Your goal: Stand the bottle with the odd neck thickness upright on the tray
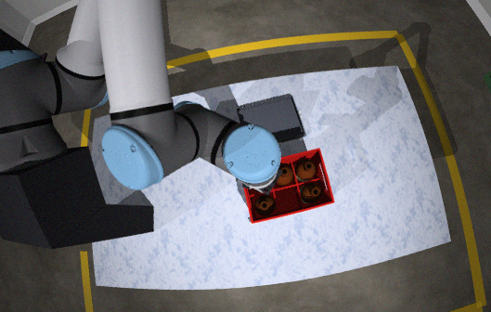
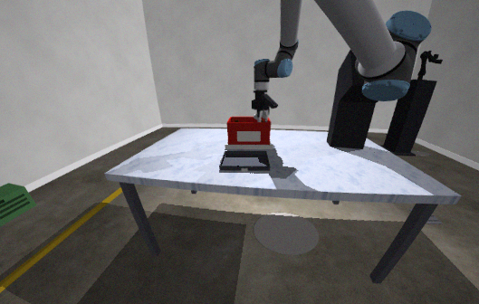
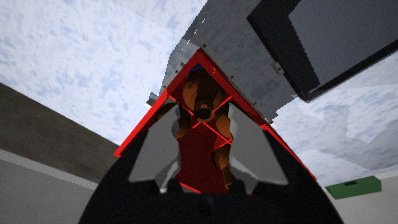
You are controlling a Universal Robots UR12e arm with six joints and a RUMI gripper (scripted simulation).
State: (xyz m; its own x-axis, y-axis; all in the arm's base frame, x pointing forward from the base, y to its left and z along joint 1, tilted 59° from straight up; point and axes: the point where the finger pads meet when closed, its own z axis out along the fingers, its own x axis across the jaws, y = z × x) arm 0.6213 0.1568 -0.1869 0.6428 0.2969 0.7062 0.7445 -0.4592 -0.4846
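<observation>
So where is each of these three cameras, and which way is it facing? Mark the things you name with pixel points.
Top: high overhead, facing down at the crate [image 1: 293, 213] [image 2: 249, 125] [image 3: 142, 126]; much of the arm shows.
Exterior: beyond the table's tray side, facing across it; arm and hand [image 2: 263, 117] [image 3: 203, 104] show.
Wrist: on the arm's end, looking past the hand's two fingers into the crate.
Top and exterior share the arm, crate and tray [image 1: 272, 117] [image 2: 244, 166] [image 3: 277, 60].
</observation>
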